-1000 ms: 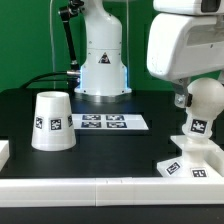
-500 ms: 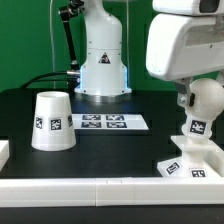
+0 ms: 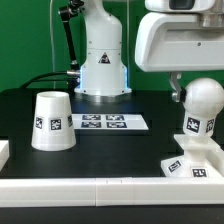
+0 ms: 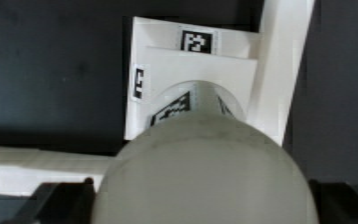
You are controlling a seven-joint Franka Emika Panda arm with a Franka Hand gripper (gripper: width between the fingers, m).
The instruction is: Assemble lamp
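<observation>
The round bulb (image 3: 203, 100) stands upright on the neck of the flat square base (image 3: 190, 166) at the exterior view's right. My gripper (image 3: 194, 95) hangs over the bulb with one dark finger (image 3: 176, 92) showing beside it and the other out of view past the right edge. In the wrist view the bulb (image 4: 202, 150) fills the space between the fingers (image 4: 60, 202), which sit wide at either side of my gripper (image 4: 202, 205), above the base (image 4: 202, 70). The jaws are closed on the bulb. The cone shade (image 3: 52, 120) stands alone at the exterior view's left.
The marker board (image 3: 102, 122) lies in the middle of the black table. The robot's pedestal (image 3: 100, 62) stands behind it. A white rail (image 3: 100, 190) runs along the front edge.
My hand has turned. The bulb now shows more fully and stays on the base.
</observation>
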